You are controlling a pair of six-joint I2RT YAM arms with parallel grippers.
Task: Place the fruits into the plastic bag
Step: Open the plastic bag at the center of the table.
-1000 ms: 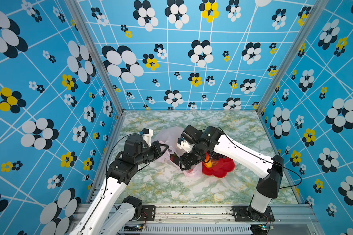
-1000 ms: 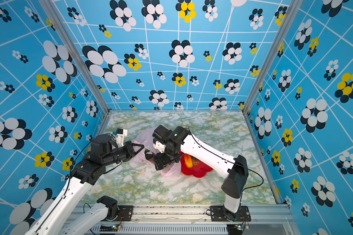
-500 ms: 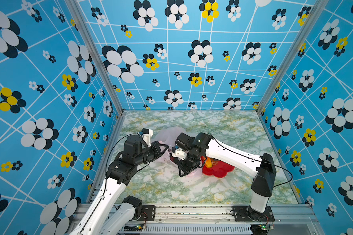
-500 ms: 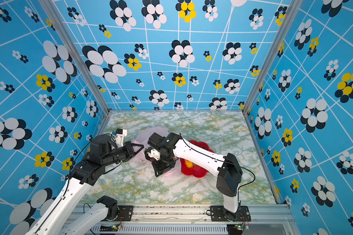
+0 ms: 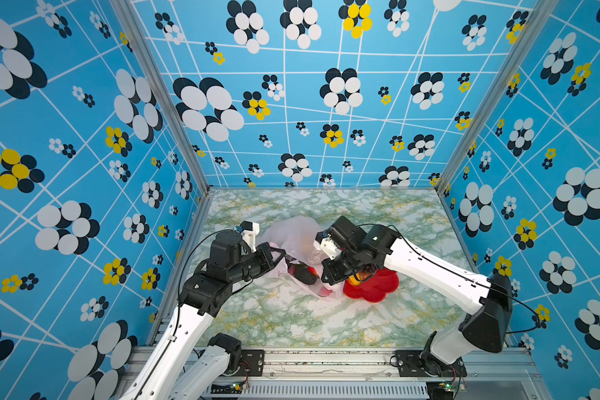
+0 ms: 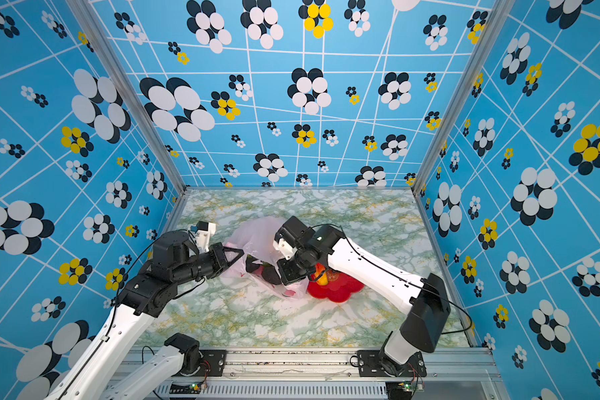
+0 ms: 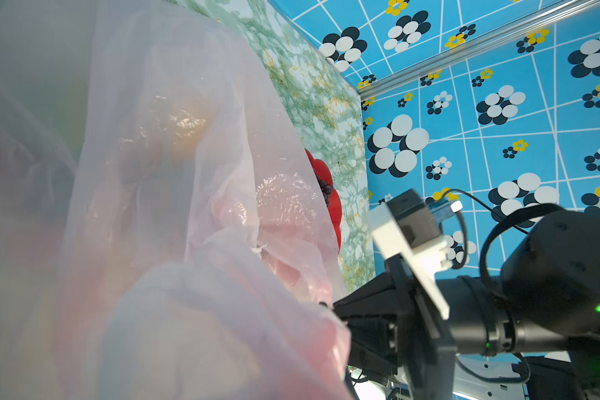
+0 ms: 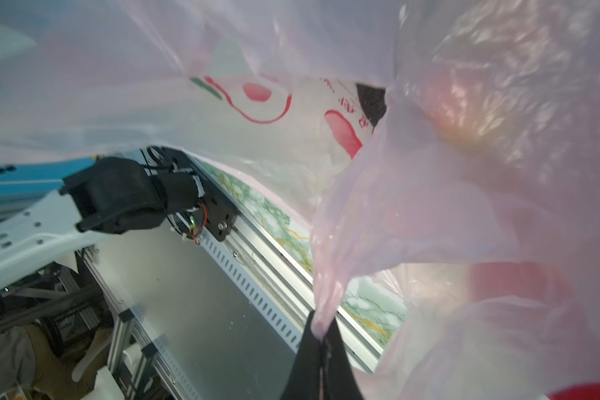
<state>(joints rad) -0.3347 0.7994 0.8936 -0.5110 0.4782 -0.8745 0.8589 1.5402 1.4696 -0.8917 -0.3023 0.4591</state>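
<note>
Spread a second ago, the right gripper is now pressed together on a fold of the plastic bag, a pinch shown only in the right wrist view, the tips being hidden under the bent-down wrist in both top views. The left gripper, carried on a raised, down-sloping forearm, is seen closed on the bag's rim only in the top views, its own camera being filled by film, past which grapes on the red plate are glimpsed; a dark fruit is seen lying in the bag's mouth between the two grippers
</note>
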